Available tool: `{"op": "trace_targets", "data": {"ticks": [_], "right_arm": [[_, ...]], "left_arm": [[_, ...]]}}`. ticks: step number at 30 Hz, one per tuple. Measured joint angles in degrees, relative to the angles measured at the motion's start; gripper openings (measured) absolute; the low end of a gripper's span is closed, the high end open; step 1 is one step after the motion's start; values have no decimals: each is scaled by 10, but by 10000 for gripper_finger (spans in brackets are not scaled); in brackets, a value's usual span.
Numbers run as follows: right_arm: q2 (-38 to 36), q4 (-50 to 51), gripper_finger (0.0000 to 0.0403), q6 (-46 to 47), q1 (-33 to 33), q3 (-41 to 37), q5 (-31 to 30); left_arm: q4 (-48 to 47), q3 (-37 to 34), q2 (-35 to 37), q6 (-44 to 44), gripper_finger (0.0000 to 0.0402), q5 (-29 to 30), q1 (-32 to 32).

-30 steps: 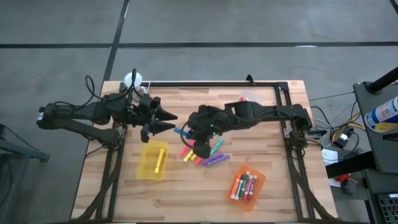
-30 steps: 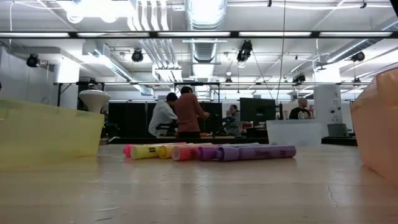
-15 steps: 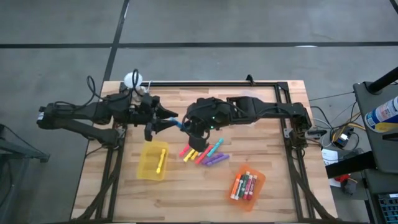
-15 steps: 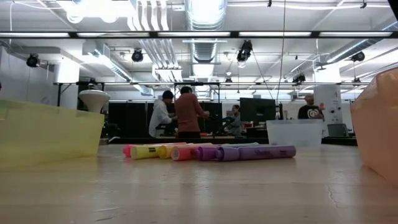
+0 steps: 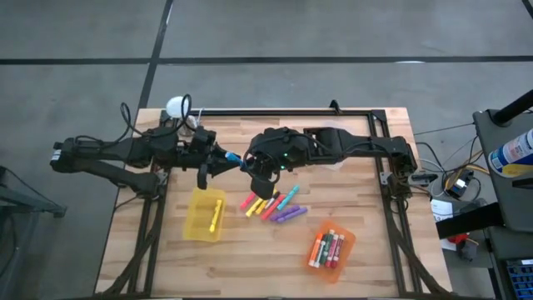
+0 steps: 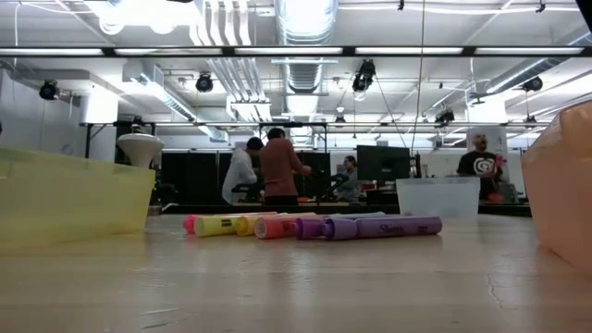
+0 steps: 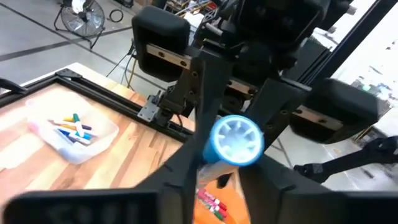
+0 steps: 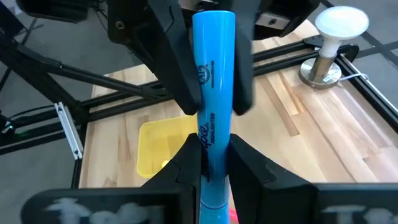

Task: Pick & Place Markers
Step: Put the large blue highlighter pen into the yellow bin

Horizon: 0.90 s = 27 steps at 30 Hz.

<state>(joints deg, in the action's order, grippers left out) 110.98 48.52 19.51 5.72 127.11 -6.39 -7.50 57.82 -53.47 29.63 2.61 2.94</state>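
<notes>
A light blue marker (image 5: 234,158) hangs in the air between my two grippers, above the table's middle left. My left gripper (image 5: 223,157) is closing on its left end and my right gripper (image 5: 248,163) is shut on its right end. The right wrist view shows the marker (image 8: 211,81) lengthwise; the left wrist view shows its round end (image 7: 236,140). Several pink, yellow, orange, teal and purple markers (image 5: 273,204) lie flat in a loose pile on the table, also in the low view (image 6: 314,226). My left gripper has the blue marker's left end (image 8: 214,68) between its two closing fingers (image 8: 180,81). The fingers come level from the table's left and lie along the marker. The marker is roughly level, clear of the table. My right gripper pinches the marker's right end (image 8: 208,149) between its two fingers (image 8: 186,165). The fingers come from the table's right and lie along the marker. The marker stretches out beyond the fingertips toward my left gripper.
A yellow bin (image 5: 200,225) with one yellow marker stands near left. An orange bin (image 5: 348,243) with several markers stands near right. A clear bin (image 7: 102,134) with markers stands at the far side. A white knob on a stand (image 5: 176,107) is at the far left corner.
My right gripper has carried the blue marker up from the pile and toward the table's left, to my left gripper. My left gripper, open a second ago, is closing on the marker's free end.
</notes>
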Motion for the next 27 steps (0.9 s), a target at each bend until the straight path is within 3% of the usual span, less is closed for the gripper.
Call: {"op": "trace_targets", "data": {"ticks": [4, 14, 20, 27], "right_arm": [[0, -1, 59, 6, -2, 0, 0], [0, 17, 134, 21, 0, -10, 9], [0, 123, 164, 28, 0, -11, 8], [0, 156, 179, 1, 0, -13, 4]], "left_arm": [[10, 0, 0, 2, 50, 6, 0], [-1, 0, 4, 18, 50, 6, -1], [-171, 0, 24, 32, 50, 7, -1], [-343, -8, 17, 134, 50, 4, 3]]}}
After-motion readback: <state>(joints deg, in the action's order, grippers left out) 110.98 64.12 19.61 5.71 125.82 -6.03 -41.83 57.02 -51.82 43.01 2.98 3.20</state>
